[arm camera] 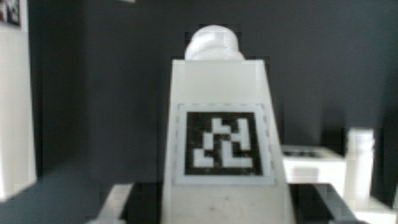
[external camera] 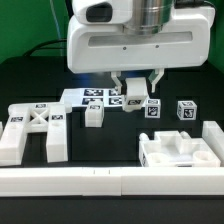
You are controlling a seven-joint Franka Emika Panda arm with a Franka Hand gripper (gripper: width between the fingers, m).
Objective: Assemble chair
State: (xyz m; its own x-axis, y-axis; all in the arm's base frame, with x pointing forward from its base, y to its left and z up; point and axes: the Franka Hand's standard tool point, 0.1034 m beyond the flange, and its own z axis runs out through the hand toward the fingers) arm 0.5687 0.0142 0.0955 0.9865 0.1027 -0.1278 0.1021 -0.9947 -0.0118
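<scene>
The chair leg (external camera: 134, 98) is hanging just above the bench (external camera: 110, 138), at the marker board's (external camera: 92, 97) edge toward the exterior view's right. Its long axis seems to be running down from the wrist, with the rounded peg (arm camera: 214, 42) pointing away from the wrist camera. The claw (external camera: 137, 88) is pinching its tagged end, apparently carrying it for fitting; next, the peg is needing alignment with a socket in the seat block (external camera: 180, 150), in front of that board.

The leg (arm camera: 222, 95) held in the pincer (external camera: 137, 90) looks smooth, matt white plastic, like the block (external camera: 152, 108) just beside the pincer. The worktop (external camera: 120, 132) under it is matt black.
</scene>
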